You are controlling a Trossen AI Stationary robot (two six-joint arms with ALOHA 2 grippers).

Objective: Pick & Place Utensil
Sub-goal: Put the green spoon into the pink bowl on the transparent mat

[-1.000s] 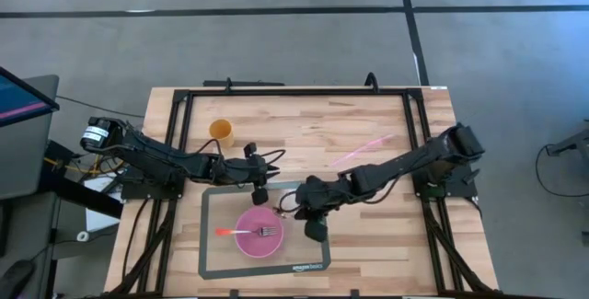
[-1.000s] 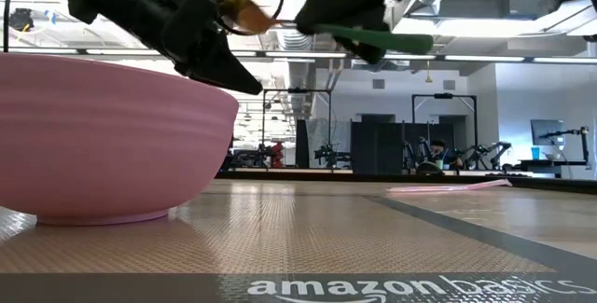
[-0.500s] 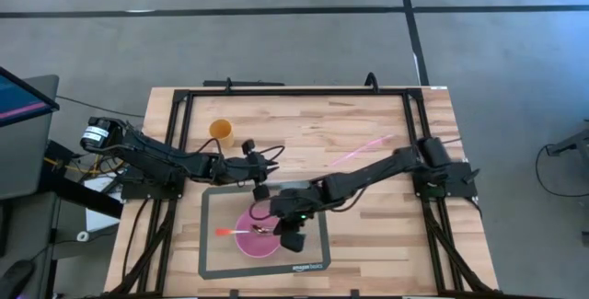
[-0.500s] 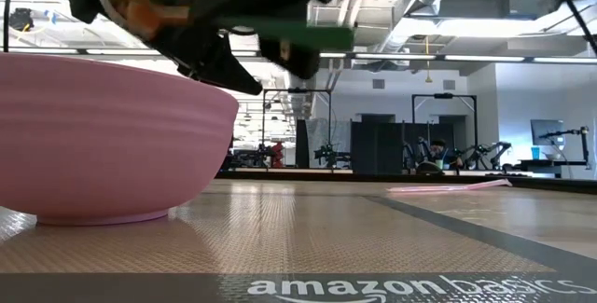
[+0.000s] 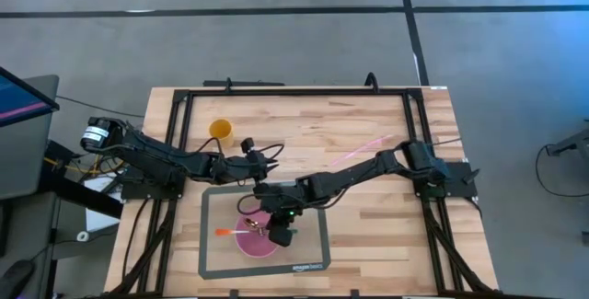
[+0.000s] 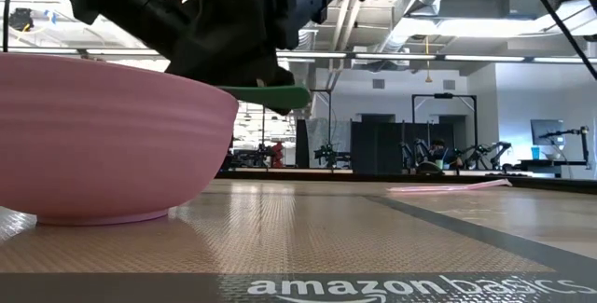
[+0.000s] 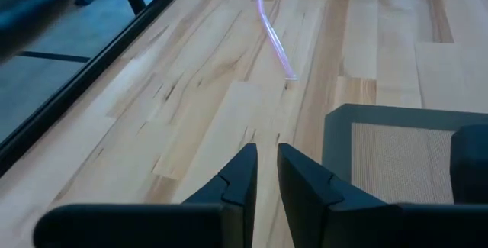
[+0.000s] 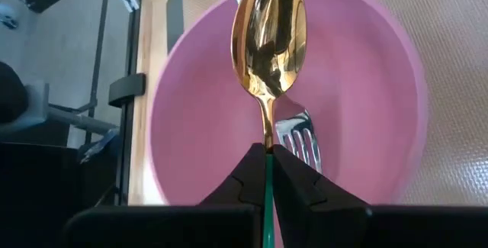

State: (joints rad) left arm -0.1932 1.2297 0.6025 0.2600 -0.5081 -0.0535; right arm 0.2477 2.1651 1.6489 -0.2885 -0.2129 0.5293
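Above the pink bowl [image 5: 255, 235], on the near-left part of the table [image 5: 386, 235], the right gripper [image 5: 279, 233] hangs with its two fingers pinched tight on the thin green handle of a gold spoon [image 8: 269, 38]. From the right wrist camera the spoon's bowl points out ahead of the fingertips, poised over the far-left side of the pink bowl [image 8: 206, 126], its polished face catching the light. Inside the bowl lies a fork [image 8: 302, 147] whose tines show just past the spoon's neck; from above, the fork's orange-red handle [image 5: 226, 233] sticks out over the bowl's left rim. The bowl sits on a grey mat [image 5: 313, 253] with a dark border.

At table height the pink bowl [image 6: 103, 135] fills the left of the scene, and the spoon's green handle [image 6: 270, 96] shows just above its right rim, beneath the dark bulk of the arms.

To the left, the left gripper [image 5: 250, 163] waits just beyond the mat's far edge, close to the right arm. Its wrist camera shows its fingers [image 7: 242, 173] nearly together with only a narrow gap between them and nothing held. Farther off on the bare wood lies a thin pink straw-like stick [image 5: 363, 149], right of centre, and an orange cup [image 5: 221, 132] stands at the far left.
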